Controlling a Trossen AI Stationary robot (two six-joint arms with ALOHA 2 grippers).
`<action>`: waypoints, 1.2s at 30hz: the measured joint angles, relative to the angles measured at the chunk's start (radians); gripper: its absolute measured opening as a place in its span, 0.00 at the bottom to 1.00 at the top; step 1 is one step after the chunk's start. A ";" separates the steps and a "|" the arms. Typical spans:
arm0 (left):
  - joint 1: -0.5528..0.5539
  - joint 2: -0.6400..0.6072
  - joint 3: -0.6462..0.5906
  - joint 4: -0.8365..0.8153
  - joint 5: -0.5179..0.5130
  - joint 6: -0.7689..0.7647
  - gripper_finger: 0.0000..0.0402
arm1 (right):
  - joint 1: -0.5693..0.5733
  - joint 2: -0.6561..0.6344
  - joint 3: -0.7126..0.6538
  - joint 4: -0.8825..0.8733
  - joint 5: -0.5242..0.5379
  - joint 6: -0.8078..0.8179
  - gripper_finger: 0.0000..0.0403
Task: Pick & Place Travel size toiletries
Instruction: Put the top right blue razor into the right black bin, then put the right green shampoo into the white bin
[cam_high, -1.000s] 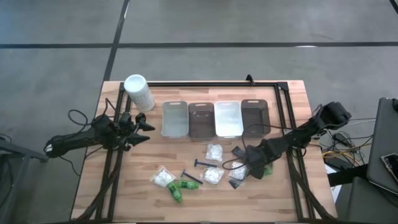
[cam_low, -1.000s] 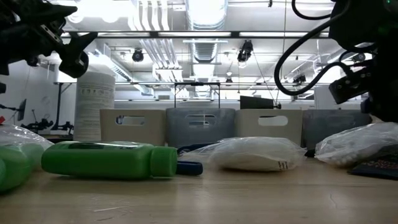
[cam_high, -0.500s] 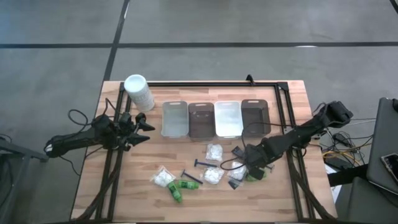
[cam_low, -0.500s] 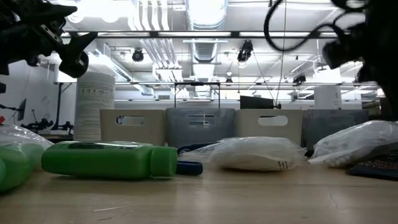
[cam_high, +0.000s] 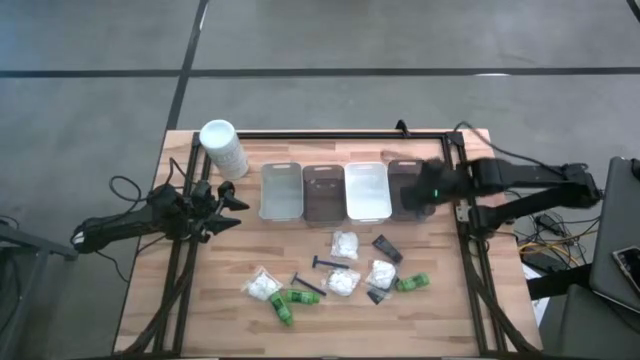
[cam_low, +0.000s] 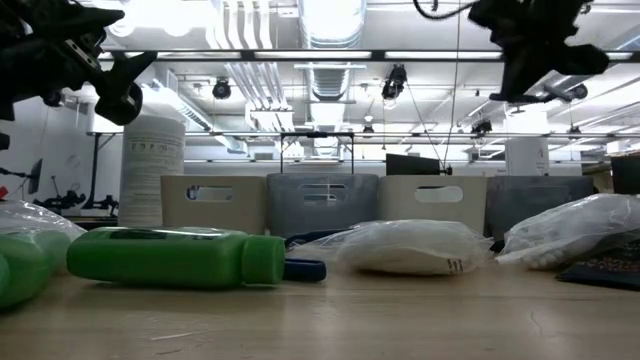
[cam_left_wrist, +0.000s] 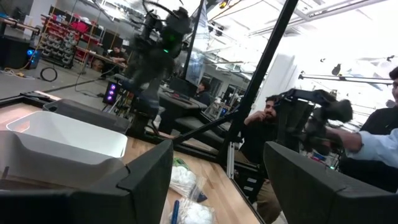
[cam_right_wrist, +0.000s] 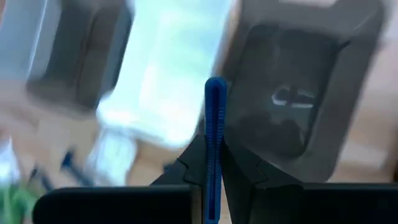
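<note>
Thin blue stick pinched upright between right gripper fingers, above a brown tray. Green bottles, white puff packets, black pieces scattered below, near it.

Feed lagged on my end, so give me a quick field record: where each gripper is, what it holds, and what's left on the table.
right gripper: shut on a thin blue stick, above the rightmost dark tray
left gripper: open, empty, waiting at the table's left side near the white container
trays: four in a row; the dark tray under the right gripper is empty
left on the table: green bottles, packets of white puffs, two blue sticks, small flat black pieces
</note>
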 joint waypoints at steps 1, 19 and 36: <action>0.000 0.000 0.000 0.000 0.000 0.000 0.64 | -0.051 -0.005 -0.008 0.000 -0.001 -0.026 0.06; 0.000 0.000 0.000 0.000 0.000 0.000 0.64 | -0.386 0.253 -0.134 0.133 -0.094 -0.294 0.10; 0.000 0.000 0.000 0.000 0.000 0.000 0.64 | -0.249 0.187 -0.135 0.192 -0.084 -0.253 0.47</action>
